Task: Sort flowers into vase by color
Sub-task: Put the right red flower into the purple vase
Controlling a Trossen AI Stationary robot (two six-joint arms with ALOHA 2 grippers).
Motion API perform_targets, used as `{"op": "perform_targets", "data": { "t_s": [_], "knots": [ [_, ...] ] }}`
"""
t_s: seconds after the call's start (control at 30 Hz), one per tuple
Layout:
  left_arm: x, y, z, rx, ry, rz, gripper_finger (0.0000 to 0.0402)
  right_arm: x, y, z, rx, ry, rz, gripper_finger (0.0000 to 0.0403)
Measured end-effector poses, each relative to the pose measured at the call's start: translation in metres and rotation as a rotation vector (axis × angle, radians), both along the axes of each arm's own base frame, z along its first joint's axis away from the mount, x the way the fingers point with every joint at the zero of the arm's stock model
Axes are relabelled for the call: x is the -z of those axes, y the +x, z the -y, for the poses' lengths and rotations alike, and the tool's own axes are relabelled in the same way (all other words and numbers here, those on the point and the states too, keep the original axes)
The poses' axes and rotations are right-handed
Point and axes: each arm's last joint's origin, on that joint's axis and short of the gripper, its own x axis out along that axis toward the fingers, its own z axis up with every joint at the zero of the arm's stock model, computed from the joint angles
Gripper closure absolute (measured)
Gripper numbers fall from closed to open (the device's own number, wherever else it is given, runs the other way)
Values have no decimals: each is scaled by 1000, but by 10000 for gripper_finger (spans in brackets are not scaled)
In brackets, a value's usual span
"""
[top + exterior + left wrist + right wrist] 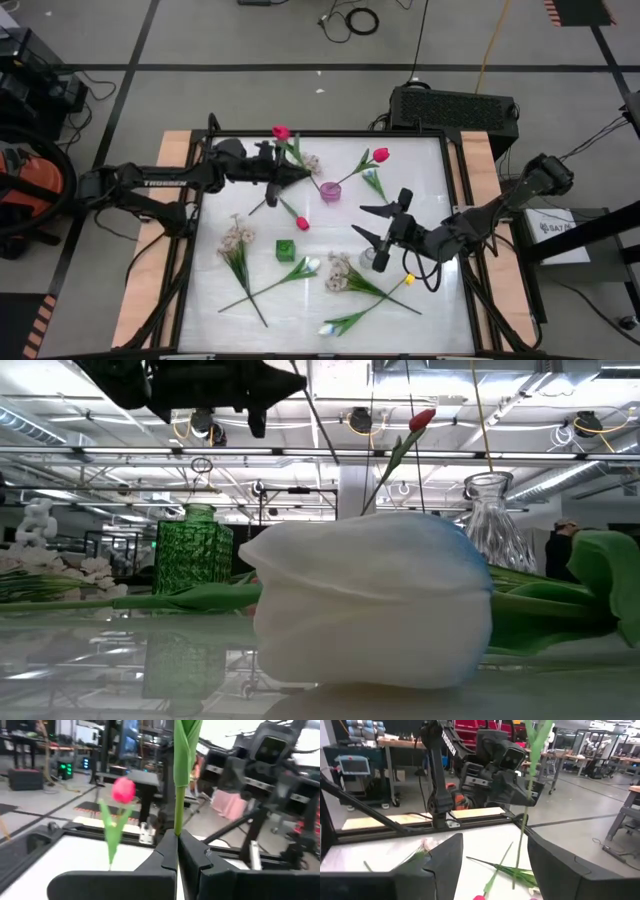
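The white desk point(430, 160) carries three vases: the pink vase point(330, 191) holds one pink tulip point(380, 154), while the green vase point(286, 250) and clear vase point(371, 259) appear empty. The left hand point(300, 172) is clenched on a second pink tulip stem point(180, 810) lifted near the pink vase; the right hand point(372, 222) hovers released over the clear vase. Judged remaining: the white tulips point(310, 265), cream sprays point(236, 238) and one pink tulip lying flat point(302, 223).

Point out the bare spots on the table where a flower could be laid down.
Free: the near left corner of the table, left of the cream spray; the far right corner beyond the pink tulip. Crowded: the middle, around the green vase and pink vase, and the near centre.
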Motion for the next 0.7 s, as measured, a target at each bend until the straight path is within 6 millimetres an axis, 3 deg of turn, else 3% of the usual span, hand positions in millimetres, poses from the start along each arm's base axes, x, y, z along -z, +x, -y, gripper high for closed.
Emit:
{"op": "perform_targets", "data": {
  "t_s": [0.27, 0.7],
  "knots": [
    [20, 7, -28, -89, 18, -42, 400, 4, 1, 3, 7, -20, -36, 188],
    [29, 12, -36, -86, 39, -39, 400, 5, 1, 3, 4, -51, -60, 188]
  ]
}}
